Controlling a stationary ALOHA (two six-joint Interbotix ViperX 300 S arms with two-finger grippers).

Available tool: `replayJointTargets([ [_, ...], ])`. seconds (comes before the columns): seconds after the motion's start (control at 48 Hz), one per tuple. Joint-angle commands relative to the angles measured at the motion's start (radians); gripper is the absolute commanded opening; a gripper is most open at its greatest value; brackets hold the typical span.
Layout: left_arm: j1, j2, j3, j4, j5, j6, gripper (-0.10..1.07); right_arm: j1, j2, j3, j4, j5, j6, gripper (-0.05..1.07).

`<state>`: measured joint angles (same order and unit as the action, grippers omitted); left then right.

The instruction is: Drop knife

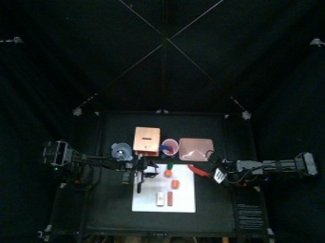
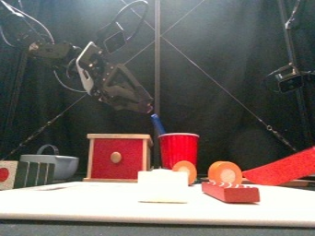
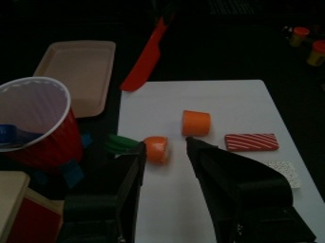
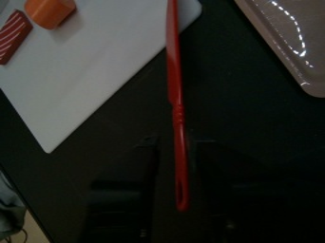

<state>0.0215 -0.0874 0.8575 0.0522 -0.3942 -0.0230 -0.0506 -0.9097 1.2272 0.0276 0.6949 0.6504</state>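
Knife (image 4: 177,114) held in right gripper (image 4: 178,204), handle end clamped between the jaws, blade running straight out from the fingertips along the gripper's own line, raised on a slant beside the white board (image 4: 95,76) toward the table's middle, tip near the board's edge. Pink tray (image 4: 286,43) just beside. Right arm alone in position to let go. Left gripper (image 3: 176,180) hanging over the board, jaws apart, holding nothing, near the orange pieces (image 3: 195,122) and red cup (image 3: 36,119). No brands, labels or legible writing found.
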Motion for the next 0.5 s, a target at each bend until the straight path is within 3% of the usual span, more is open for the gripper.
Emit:
replayJointTargets([
  [0.0, 0.0, -0.017, -0.011, -0.006, -0.003, 0.0, 0.78, -0.005, 0.002, -0.012, -0.014, -0.002, 0.003, 0.8],
  [0.167, 0.0, -0.018, -0.014, -0.009, -0.003, 0.0, 0.78, -0.009, -0.008, -0.012, -0.017, -0.003, 0.002, 0.95],
  [0.333, -0.005, -0.017, -0.015, -0.025, -0.003, -0.002, 0.78, -0.009, -0.035, -0.021, -0.041, -0.026, -0.002, 0.95],
  [0.479, -0.014, -0.017, -0.02, -0.049, -0.003, 0.0, 0.78, 0.0, -0.052, -0.035, -0.106, -0.121, 0.0, 0.95],
])
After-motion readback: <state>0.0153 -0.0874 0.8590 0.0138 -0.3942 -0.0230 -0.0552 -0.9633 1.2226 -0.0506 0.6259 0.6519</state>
